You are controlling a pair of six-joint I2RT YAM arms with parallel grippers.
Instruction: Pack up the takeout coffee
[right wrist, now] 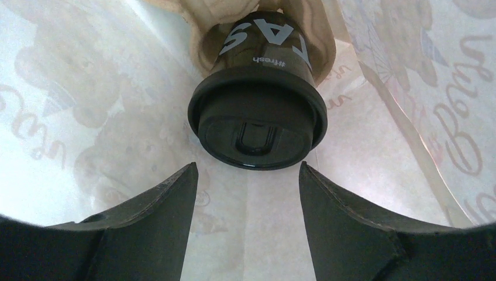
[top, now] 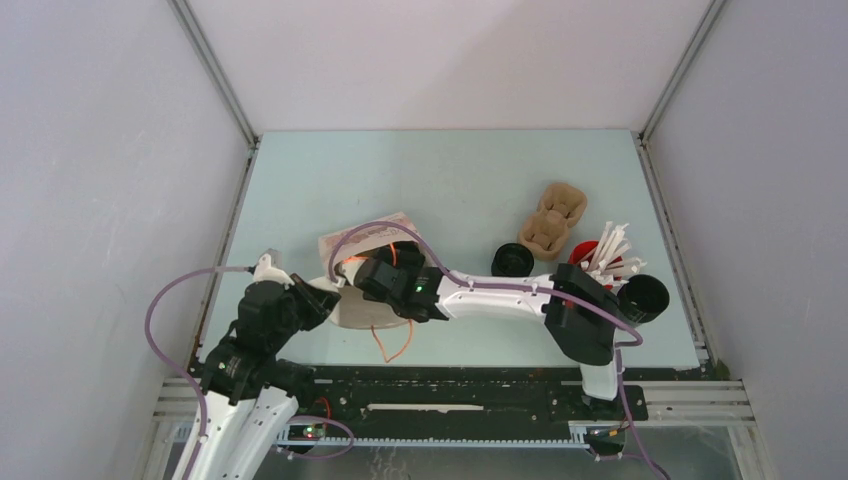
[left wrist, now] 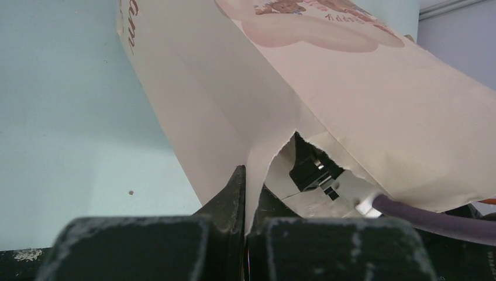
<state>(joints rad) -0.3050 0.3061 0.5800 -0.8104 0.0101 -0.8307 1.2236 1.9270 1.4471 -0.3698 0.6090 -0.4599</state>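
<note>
The left gripper (left wrist: pixel 248 186) pinches the torn edge of the paper bag (left wrist: pixel 327 105), which lies near left on the bench (top: pixel 440 180). The right gripper (right wrist: pixel 248 172) is spread inside the bag, just short of the lidded black coffee cup (right wrist: pixel 257 123). The cup sits in a pulp carrier (right wrist: pixel 206 47) deeper inside.

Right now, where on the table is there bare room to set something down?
Free: far strip of the pale green table, behind the printed paper bag and brown moulded-pulp carrier; also the near-edge strip between the arm bases. Crowded: right side, where carrier, red cup of white sticks, rightmost black round cup and inner black round cup cluster.
</note>
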